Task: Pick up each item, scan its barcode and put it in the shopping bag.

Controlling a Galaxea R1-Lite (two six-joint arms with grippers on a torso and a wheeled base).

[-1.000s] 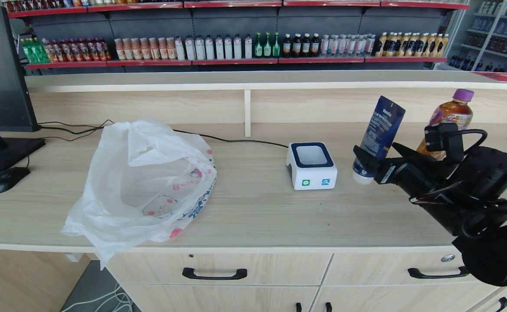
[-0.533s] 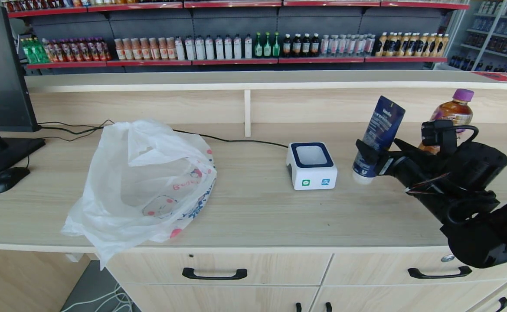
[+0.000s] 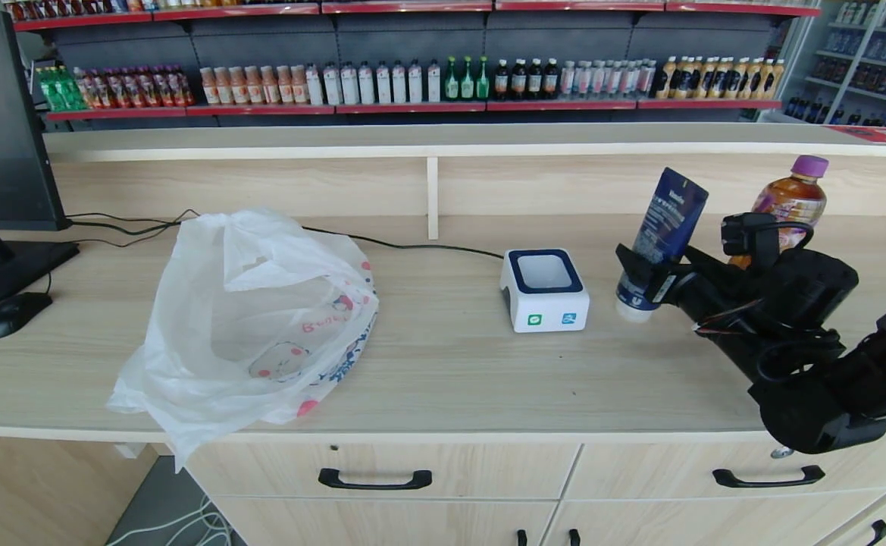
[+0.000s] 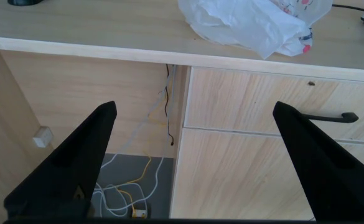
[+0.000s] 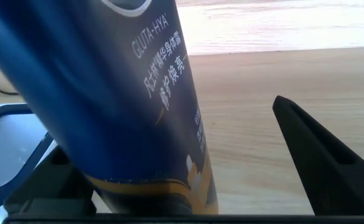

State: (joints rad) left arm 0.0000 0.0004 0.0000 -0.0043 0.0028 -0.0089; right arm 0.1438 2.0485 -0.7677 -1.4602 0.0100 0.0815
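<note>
Tube [image 3: 662, 227] stands cap-down on the counter [image 3: 450, 364] just right of the scanner [image 3: 544, 288], your right gripper [image 3: 642, 277] around its base; the shopping bag [image 3: 253, 318] lies well left, stocked shelves [image 3: 412, 106] behind. In the left wrist view, your left gripper [image 4: 191, 155] hangs with its fingers apart before the drawers [image 4: 281, 143]. In the right wrist view, the fingers [image 5: 318, 168] are apart, one clear of the tube, so centre it before you squeeze low.

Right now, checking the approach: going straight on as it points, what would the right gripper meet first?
The dark blue squeeze tube, standing cap-down between the open fingers of the right gripper. Beyond it, probably the white box scanner; depth is unclear.
</note>
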